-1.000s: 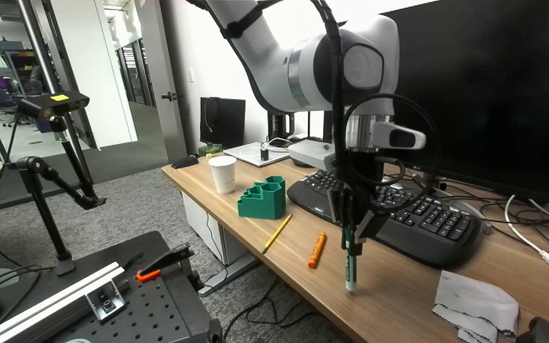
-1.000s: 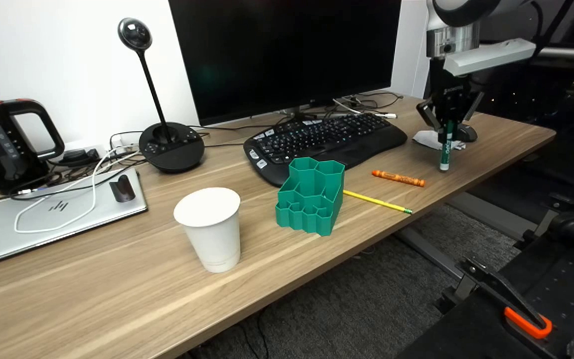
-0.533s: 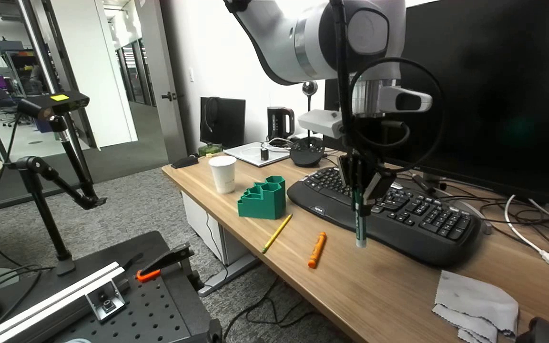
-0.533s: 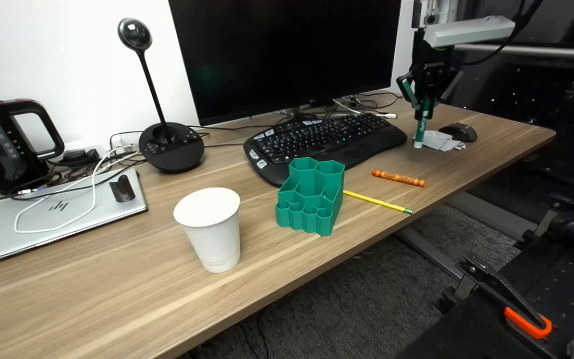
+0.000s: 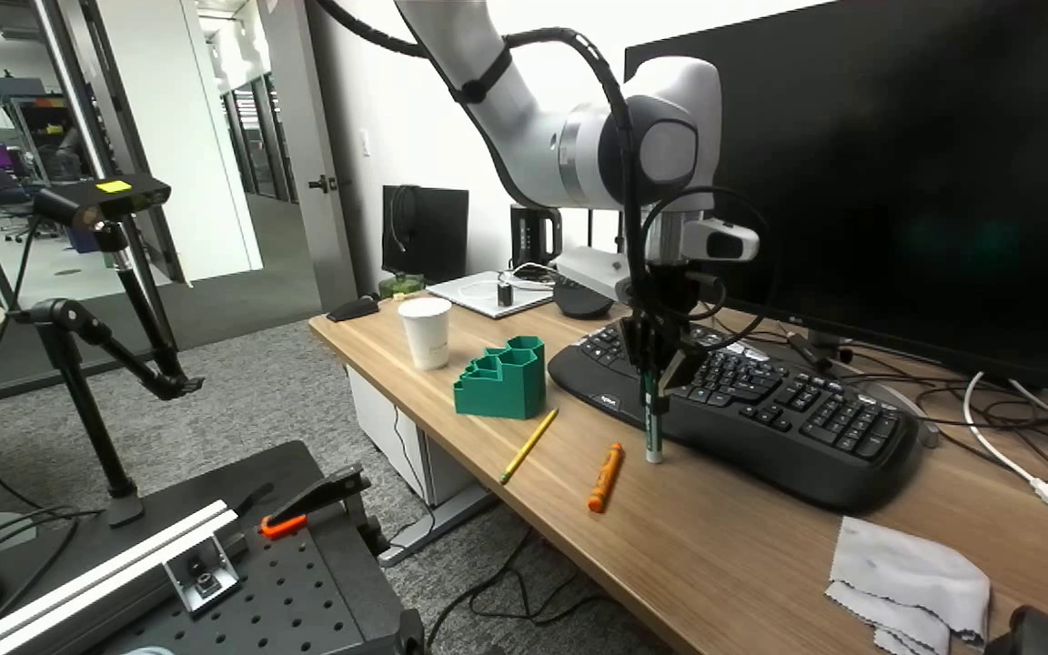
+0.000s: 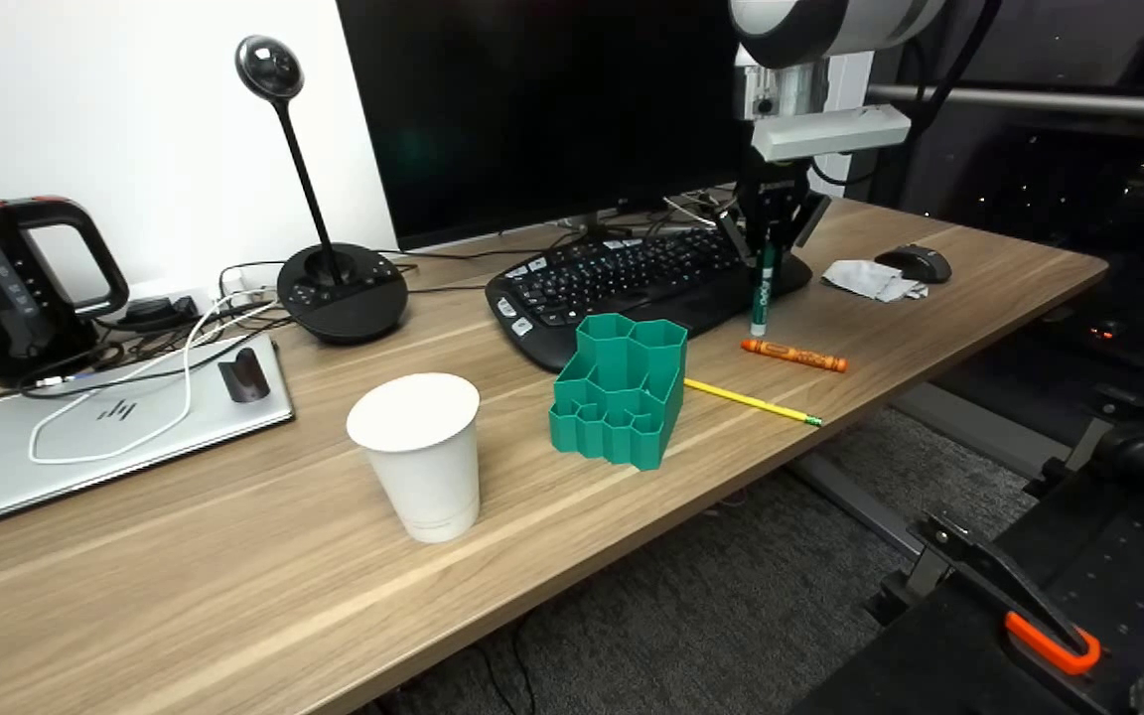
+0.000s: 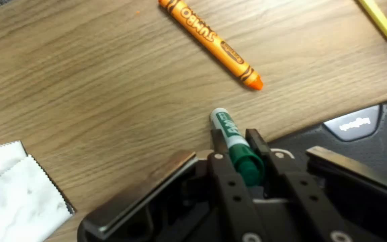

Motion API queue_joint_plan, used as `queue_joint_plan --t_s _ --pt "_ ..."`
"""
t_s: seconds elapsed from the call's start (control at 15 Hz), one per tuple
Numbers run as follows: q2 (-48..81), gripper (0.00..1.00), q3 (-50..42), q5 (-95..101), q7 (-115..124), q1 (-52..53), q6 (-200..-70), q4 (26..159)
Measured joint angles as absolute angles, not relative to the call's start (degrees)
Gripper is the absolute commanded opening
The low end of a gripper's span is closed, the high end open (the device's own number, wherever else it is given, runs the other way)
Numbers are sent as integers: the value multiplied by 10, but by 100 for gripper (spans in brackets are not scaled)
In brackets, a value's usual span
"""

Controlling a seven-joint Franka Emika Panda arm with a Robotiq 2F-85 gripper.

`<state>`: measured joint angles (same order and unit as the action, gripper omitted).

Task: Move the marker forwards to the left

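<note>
While its jaws clench a green marker by the darker upper part, one to either side, a robot arm holds it nearly upright, pale end down, near the front edge of a black keyboard; whether that end touches the wooden bench or stops just above it cannot be told. Closest in the wrist view, taking twelve as the top, an orange crayon lies apart from the marker between eleven and twelve o'clock of the jaws, the tip end of a yellow pencil shows between one and two, and a pale cloth rests well apart between eight and nine. Farther out, in an exterior view, a green holder stands at about eight o'clock of the marker, with a white cup beyond it on much the same bearing. Judged against the order to move the marker forwards to the left, the pick-up looks done and the release does not; with no finishing spot marked on the bench, how much of the trip remains is unclear. What appears left is to complete any carry, settle the pale end on the wood and part the jaws; freed upright, the marker would probably topple, and the crayon may be near enough to be struck.
</note>
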<state>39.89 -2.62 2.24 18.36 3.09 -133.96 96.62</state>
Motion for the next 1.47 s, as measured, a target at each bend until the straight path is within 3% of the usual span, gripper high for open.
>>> queue_joint_plan --t_s 0.33,0.4,0.47,0.53,1.0,1.47 --pt "414 5 -26 20 181 36 -1340 941" --pt "414 10 -25 18 179 35 -1340 941" --pt "414 45 -25 16 176 34 -1340 941" --pt "414 46 -25 14 174 33 -1340 941" --pt "422 97 -25 5 167 23 -1335 942" --pt "374 100 -8 -29 97 4 -1240 970"
